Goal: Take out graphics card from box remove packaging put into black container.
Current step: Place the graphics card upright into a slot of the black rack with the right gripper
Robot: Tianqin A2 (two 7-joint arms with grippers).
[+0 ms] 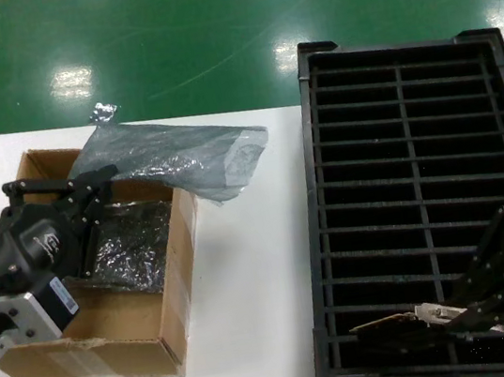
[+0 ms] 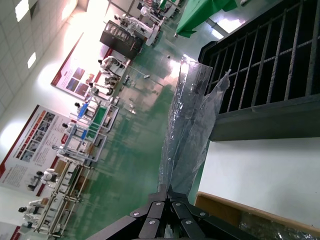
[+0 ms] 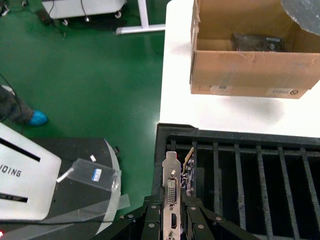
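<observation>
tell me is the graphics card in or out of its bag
Out: the right gripper holds the bare graphics card over the black container; the left gripper holds the emptied packaging.

My black claws point(image 1: 91, 189) work over a white table point(image 1: 249, 293) with a brown box point(image 1: 176, 285), a grey-blue bubbly bag point(image 1: 181, 156), a black slatted tray point(image 1: 404, 128), a silver-ended card point(image 3: 171, 192) and a green floor point(image 1: 208, 24).

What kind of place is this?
Probably a factory or lab hall: a glossy green floor, rows of workbenches, wall posters, and a slotted black container for parts.
</observation>
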